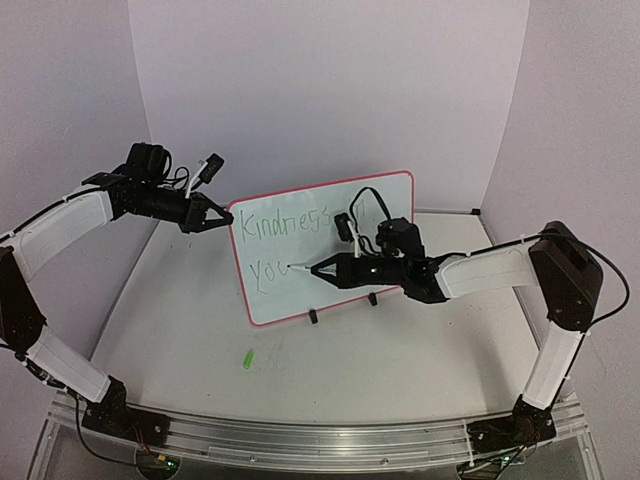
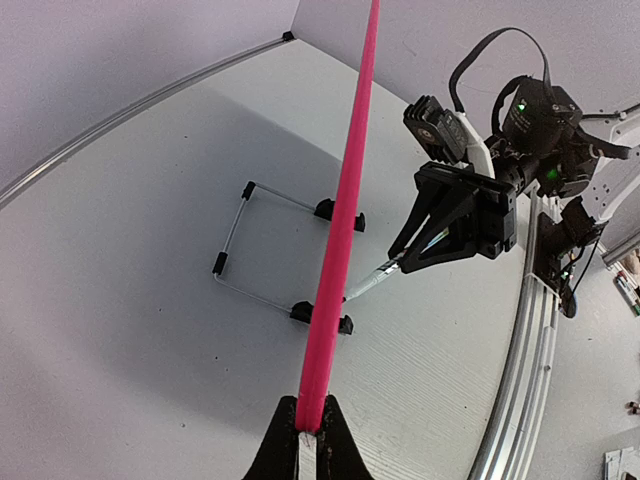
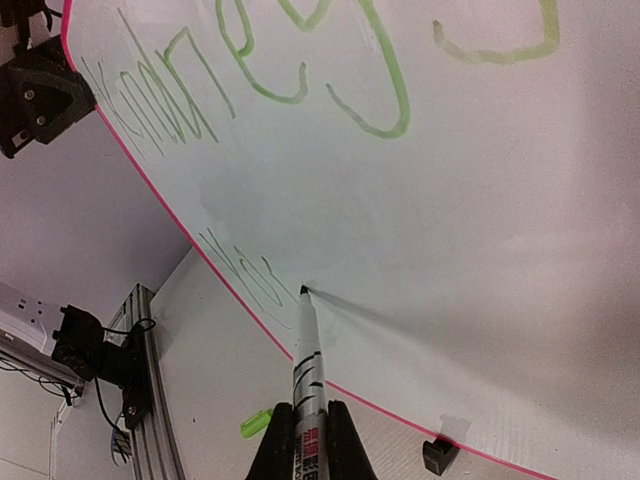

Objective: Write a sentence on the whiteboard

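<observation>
1. Whiteboard (image 1: pixel 285 298) work at this moment turns on the right claw (image 1: pixel 318 268). It is closed tight on a marker (image 3: pixel 305 370), the barrel pinched between both fingers and the tip pointing away from the wrist.
2. The marker's tip appears to touch the board's face just to the right of the green "you". That word opens the second line of the sentence (image 1: pixel 285 222), with "Kindness" sitting above it.
3. Outward from the tip, the bare face for the remaining words lies toward the robot's right, along the board's long axis and back toward the right arm's own wrist. I judge the coming strokes to be a drag rightward rather than a push. The barrel lies close to that same line, at a shallow slant to the face.
4. The board stands on its long edge, leaning back on a wire stand (image 2: pixel 260 240) with black clips. It sits mid-surface (image 1: pixel 400 360) with its written face toward the arms.
5. The left claw (image 2: pixel 310 430) is clamped on the pink rim at the board's upper left corner (a steadying hold, by the look of it). That leaves the right arm nearer the blank stretch.
6. A small green cap (image 1: pixel 247 358) lies on the surface in front of the board, well apart from both claws.
</observation>
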Action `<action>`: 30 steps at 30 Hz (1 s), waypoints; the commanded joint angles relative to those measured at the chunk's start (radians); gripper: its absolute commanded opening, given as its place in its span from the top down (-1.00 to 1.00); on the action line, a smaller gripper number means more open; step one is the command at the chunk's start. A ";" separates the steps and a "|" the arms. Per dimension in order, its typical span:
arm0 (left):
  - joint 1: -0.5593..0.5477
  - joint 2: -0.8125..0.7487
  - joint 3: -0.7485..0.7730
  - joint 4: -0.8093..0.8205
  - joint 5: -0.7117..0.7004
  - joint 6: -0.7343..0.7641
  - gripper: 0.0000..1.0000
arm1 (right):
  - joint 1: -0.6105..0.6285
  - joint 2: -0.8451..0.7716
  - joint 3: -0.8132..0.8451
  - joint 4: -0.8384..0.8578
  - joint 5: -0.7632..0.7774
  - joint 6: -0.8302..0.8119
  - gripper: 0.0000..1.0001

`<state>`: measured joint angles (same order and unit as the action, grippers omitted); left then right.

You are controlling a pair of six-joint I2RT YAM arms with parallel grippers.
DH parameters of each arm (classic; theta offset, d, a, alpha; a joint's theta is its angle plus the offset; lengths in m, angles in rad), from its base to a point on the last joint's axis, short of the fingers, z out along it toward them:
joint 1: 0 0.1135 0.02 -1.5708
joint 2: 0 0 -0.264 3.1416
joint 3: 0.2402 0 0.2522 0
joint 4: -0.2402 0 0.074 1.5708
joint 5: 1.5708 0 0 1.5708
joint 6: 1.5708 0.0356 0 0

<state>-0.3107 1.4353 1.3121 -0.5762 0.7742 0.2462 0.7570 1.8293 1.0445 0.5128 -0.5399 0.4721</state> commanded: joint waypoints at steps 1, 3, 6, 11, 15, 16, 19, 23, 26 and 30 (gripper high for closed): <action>-0.012 -0.024 0.003 0.012 0.024 0.013 1.00 | -0.011 0.033 -0.012 0.023 0.042 -0.003 1.00; -0.011 -0.023 0.003 0.011 0.025 0.012 1.00 | -0.010 0.037 -0.013 0.023 0.043 -0.003 1.00; -0.012 -0.023 0.003 0.010 0.024 0.014 1.00 | -0.011 0.035 -0.019 0.023 0.049 -0.004 1.00; -0.012 -0.022 0.003 0.011 0.024 0.014 1.00 | -0.011 0.007 -0.033 0.020 0.071 -0.009 1.00; -0.012 -0.024 0.003 0.011 0.024 0.014 1.00 | -0.011 -0.027 -0.037 0.021 0.080 -0.011 1.00; -0.012 -0.024 0.003 0.010 0.024 0.014 1.00 | -0.011 -0.036 -0.037 0.020 0.080 -0.013 1.00; -0.012 -0.024 0.003 0.011 0.025 0.014 1.00 | -0.011 -0.065 -0.035 0.020 0.061 -0.013 1.00; -0.012 -0.023 0.003 0.011 0.026 0.013 1.00 | -0.010 -0.089 -0.028 0.020 0.023 -0.015 1.00; -0.014 -0.022 0.003 0.013 0.025 0.013 1.00 | -0.010 -0.086 -0.007 0.012 -0.005 -0.019 1.00; -0.013 -0.021 0.003 0.011 0.025 0.013 1.00 | -0.010 -0.061 0.018 0.003 -0.009 -0.021 1.00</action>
<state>-0.3145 1.4353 1.3121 -0.5758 0.7750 0.2462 0.7513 1.7748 1.0165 0.5046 -0.5324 0.4685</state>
